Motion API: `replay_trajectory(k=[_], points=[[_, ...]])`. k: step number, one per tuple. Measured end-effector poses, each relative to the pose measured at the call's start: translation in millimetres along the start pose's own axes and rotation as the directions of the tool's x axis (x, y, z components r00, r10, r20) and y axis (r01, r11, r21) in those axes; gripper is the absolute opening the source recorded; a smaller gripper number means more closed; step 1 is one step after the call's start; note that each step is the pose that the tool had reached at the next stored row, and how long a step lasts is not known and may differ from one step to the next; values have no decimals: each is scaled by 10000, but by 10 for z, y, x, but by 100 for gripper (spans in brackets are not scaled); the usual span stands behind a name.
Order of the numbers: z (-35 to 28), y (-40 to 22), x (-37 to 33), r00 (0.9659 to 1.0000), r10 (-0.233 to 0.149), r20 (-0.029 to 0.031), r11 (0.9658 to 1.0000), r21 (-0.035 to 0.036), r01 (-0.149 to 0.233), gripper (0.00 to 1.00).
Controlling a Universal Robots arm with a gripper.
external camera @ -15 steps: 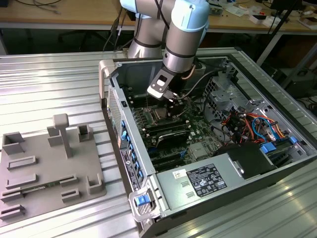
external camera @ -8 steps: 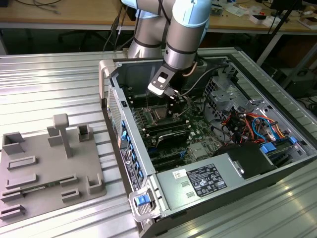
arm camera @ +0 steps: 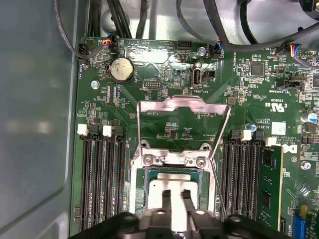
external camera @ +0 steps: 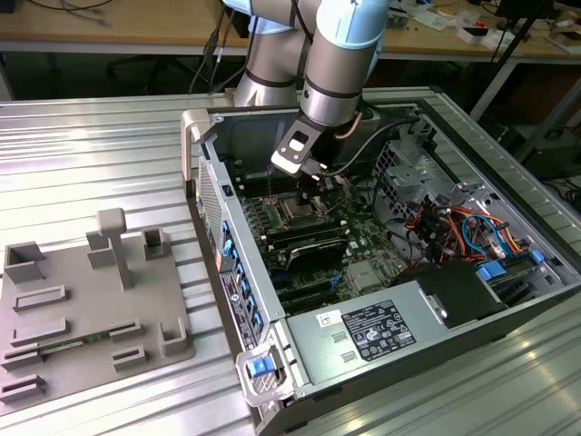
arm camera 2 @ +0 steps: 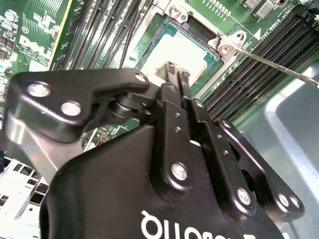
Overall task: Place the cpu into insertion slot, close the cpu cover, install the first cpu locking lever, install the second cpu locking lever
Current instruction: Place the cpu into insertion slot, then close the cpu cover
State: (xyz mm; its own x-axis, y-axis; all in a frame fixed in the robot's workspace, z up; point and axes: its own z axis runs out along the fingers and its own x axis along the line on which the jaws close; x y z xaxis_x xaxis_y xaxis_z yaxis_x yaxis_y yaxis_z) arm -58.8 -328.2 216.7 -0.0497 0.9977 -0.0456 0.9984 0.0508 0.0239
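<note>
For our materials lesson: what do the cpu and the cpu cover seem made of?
The cpu: probably metal, matte silver-grey top with soft sheen. The cpu cover: thin sheet metal, likely steel, bright and reflective along its bars.

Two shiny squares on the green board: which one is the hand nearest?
The solid one, the cpu, lying in the insertion slot right by the hand. The other, the cpu cover, is a frame with a hole, flipped open farther off.
</note>
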Motion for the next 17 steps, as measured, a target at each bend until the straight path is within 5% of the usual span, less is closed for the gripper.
replay_trajectory(k=[1,17], points=[[-1,0,0,10000,0,0,10000,1,0,11],[-15,0,-1,10000,0,0,10000,0,0,11]])
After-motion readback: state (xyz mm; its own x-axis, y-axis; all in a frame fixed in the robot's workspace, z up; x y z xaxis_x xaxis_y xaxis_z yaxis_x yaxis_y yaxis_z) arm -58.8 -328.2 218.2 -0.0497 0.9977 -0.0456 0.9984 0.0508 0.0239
